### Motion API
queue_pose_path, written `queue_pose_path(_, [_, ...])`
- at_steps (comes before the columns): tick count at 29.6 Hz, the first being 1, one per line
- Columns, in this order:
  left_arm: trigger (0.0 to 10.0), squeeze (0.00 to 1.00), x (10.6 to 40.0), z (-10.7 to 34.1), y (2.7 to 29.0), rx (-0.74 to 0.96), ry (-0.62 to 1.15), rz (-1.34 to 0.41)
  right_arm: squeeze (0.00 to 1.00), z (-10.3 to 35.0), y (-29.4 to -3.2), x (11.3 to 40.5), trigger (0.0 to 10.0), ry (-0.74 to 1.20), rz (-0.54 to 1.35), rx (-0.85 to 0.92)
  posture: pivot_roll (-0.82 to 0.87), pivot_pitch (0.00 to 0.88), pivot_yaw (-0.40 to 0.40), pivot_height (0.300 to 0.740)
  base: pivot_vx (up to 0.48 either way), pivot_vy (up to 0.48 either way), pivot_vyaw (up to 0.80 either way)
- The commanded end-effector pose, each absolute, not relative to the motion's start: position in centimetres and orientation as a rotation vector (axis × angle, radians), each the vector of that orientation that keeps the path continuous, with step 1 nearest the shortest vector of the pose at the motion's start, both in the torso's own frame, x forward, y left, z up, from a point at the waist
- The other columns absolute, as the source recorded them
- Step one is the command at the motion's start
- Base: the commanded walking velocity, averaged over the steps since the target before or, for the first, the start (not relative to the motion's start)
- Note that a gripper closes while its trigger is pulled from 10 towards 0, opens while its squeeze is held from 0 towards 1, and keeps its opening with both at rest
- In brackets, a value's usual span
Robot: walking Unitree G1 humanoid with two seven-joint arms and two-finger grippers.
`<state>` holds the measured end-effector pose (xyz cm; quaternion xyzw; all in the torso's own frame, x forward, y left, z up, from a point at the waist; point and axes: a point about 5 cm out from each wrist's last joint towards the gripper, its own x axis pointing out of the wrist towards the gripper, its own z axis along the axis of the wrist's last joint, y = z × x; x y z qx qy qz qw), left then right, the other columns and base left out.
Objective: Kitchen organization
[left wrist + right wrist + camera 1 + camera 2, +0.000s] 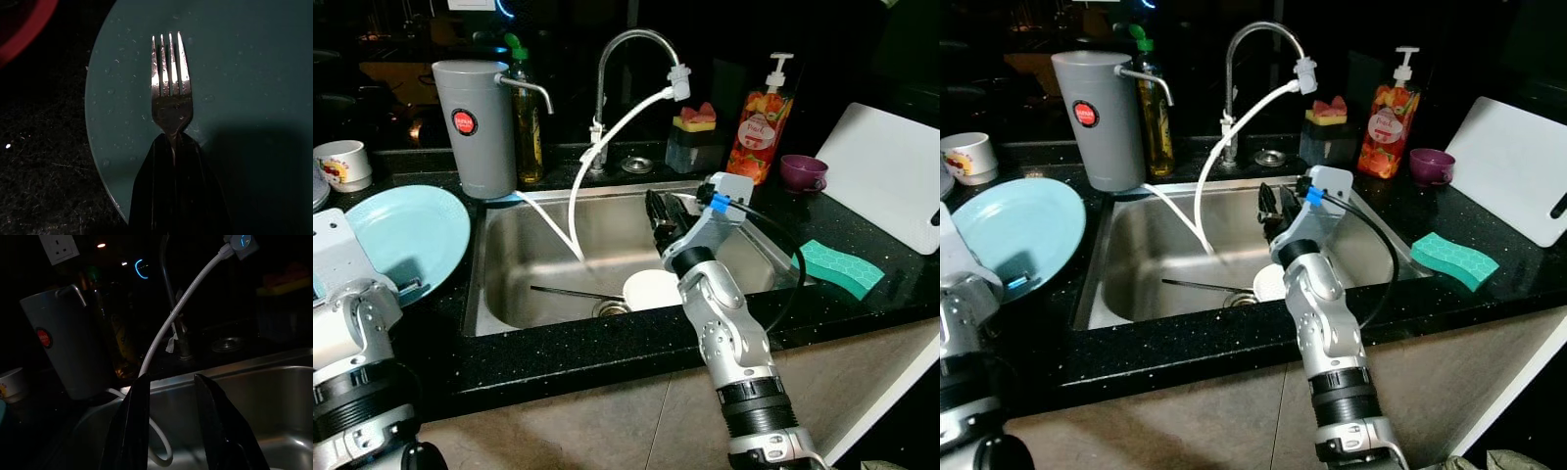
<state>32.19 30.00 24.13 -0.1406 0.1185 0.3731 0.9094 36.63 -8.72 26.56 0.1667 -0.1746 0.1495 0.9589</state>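
- Left eye view: the right gripper (658,211) hangs over the steel sink (499,299), holding nothing. Below it a white dish (653,287) lies in the basin near the drain. It is probably ceramic, wet and breakable, so best taken by the rim. The light blue plate (406,235) sits on the black tabletop (558,357) left of the sink, beside the grey jug (475,127).
- Right eye view: a green sponge (1453,258) lies on the tabletop right of the sink. It is soft, light and easy to pinch anywhere.
- Left wrist view: the left gripper (172,147) has its fingers clenched on a fork (169,83) at the neck, with the tines over the wet blue plate. The fork is stiff, thin and slick with droplets, so a hold low on the neck seems prone to slipping.
- Right wrist view: the right fingers (132,426) stand apart and empty, facing the white hose (183,308).
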Motion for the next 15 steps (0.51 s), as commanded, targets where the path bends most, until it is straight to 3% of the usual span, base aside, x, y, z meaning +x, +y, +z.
queue_pose_path(1, [0.0, 0.00, 32.3, 22.8, 30.1, -0.309, 0.308, 0.765, 0.00, 26.5, -8.9, 36.7, 10.0, -0.343, 0.298, 0.339, 0.12, 0.088, -0.053, 0.740, 0.000, 0.000, 0.00])
queue_pose_path(5, [0.0, 0.00, 32.4, 23.7, 30.2, -0.268, 0.260, 0.775, 0.00, 26.6, -8.8, 36.7, 10.0, -0.343, 0.300, 0.340, 0.12, 0.089, -0.056, 0.740, 0.000, 0.000, 0.00])
queue_pose_path(6, [0.0, 0.00, 32.7, 25.9, 30.0, -0.179, 0.137, 0.747, 0.00, 26.6, -8.8, 36.7, 10.0, -0.343, 0.301, 0.340, 0.12, 0.089, -0.058, 0.740, 0.000, 0.000, 0.00])
queue_pose_path(9, [0.0, 0.00, 32.7, 25.9, 30.0, -0.179, 0.137, 0.747, 0.00, 26.6, -8.8, 36.7, 10.0, -0.343, 0.301, 0.340, 0.12, 0.089, -0.058, 0.740, 0.000, 0.000, 0.00])
queue_pose_path(10, [4.7, 0.00, 32.8, 27.0, 29.7, -0.137, 0.086, 0.725, 0.00, 26.6, -8.8, 36.7, 10.0, -0.342, 0.302, 0.340, 0.12, 0.089, -0.060, 0.740, 0.000, 0.000, 0.00])
queue_pose_path(11, [10.0, 0.00, 33.1, 28.2, 29.2, -0.099, 0.025, 0.681, 0.00, 26.6, -8.8, 36.7, 10.0, -0.343, 0.303, 0.340, 0.12, 0.090, -0.061, 0.740, 0.000, 0.000, 0.00])
queue_pose_path(15, [10.0, 0.00, 33.8, 30.6, 27.2, -0.007, -0.091, 0.505, 0.00, 26.8, -8.7, 36.7, 10.0, -0.347, 0.308, 0.342, 0.12, 0.088, -0.061, 0.740, 0.000, 0.000, 0.00])
